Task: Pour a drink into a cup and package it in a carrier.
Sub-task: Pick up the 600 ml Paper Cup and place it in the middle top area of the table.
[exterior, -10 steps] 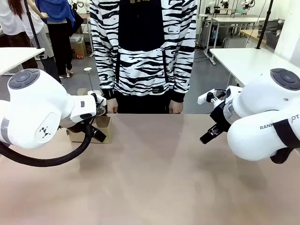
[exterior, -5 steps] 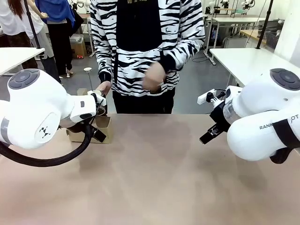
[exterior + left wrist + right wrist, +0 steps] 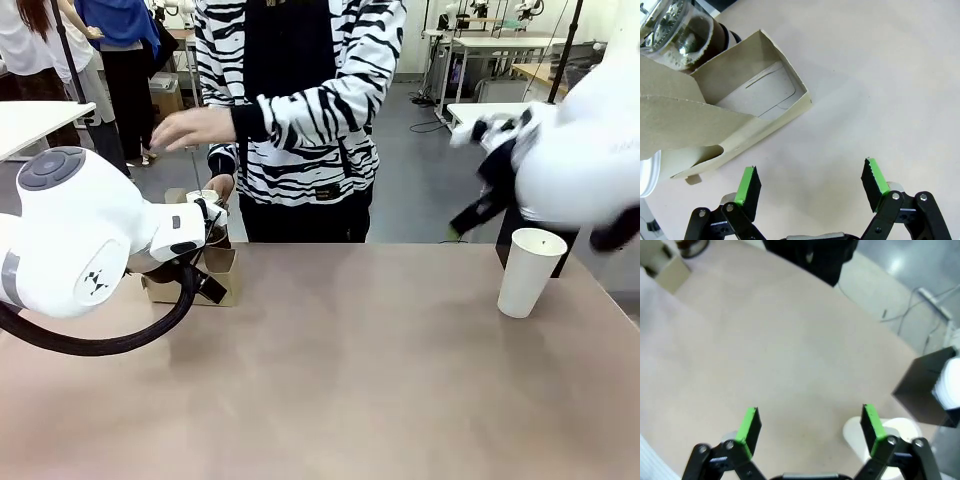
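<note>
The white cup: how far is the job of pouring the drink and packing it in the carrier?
Done: only setup. The white cup stands on the right, apparently empty. In hand: nothing; the left hand is open near the carrier, the right hand open too. Left: pour the dark drink, waiting in a glass vessel beside the carrier, then slot the cup in.
</note>
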You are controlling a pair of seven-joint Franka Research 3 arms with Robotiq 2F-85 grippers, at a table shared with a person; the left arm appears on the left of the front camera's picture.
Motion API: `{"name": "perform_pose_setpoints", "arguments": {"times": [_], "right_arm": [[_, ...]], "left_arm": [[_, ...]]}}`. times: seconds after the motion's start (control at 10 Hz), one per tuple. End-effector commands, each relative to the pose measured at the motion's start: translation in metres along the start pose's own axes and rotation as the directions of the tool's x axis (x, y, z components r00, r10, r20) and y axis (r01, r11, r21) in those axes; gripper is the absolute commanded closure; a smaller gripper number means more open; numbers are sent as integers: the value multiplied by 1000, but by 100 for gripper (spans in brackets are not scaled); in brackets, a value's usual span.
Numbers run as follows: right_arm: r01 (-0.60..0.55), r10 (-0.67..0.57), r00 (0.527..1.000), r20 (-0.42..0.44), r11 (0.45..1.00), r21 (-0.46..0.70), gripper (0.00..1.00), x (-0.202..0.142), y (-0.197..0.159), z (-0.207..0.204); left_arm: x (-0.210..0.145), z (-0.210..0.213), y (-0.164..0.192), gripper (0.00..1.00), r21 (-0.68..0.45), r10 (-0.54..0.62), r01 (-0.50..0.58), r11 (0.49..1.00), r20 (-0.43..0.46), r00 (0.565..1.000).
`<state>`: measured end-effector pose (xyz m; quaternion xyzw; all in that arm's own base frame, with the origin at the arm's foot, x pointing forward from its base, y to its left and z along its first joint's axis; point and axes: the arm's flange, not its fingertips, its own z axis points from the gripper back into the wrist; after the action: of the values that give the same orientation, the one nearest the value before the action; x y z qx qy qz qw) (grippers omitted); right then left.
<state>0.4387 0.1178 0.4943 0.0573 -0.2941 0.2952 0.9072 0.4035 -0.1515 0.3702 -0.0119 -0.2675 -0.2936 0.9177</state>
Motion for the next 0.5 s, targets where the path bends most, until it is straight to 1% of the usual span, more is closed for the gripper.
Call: {"name": "perform_pose_setpoints", "arguments": {"times": [0.0, 0.1, 0.2, 0.3, 0.4], "right_arm": [[-3, -4, 999, 42, 989, 149, 0, -3, -70, 19], [-38, 6, 993, 119, 963, 266, 0, -21, -112, 25], [-36, -28, 983, 183, 940, 338, 0, -43, -140, 22], [-68, -45, 963, 266, 914, 400, 0, -71, -169, 18], [-74, -95, 933, 348, 894, 442, 0, -98, -194, 9]], "left_arm": [[0, 0, 0, 0, 0, -1, 1, 1000, 0, 1000], [0, 0, 0, 0, 0, -1, 1, 1000, 0, 1000], [0, 0, 0, 0, 0, -1, 1, 1000, 0, 1000], [0, 0, 0, 0, 0, -1, 1, 1000, 0, 1000], [0, 0, 0, 0, 0, -1, 1, 1000, 0, 1000]]}}
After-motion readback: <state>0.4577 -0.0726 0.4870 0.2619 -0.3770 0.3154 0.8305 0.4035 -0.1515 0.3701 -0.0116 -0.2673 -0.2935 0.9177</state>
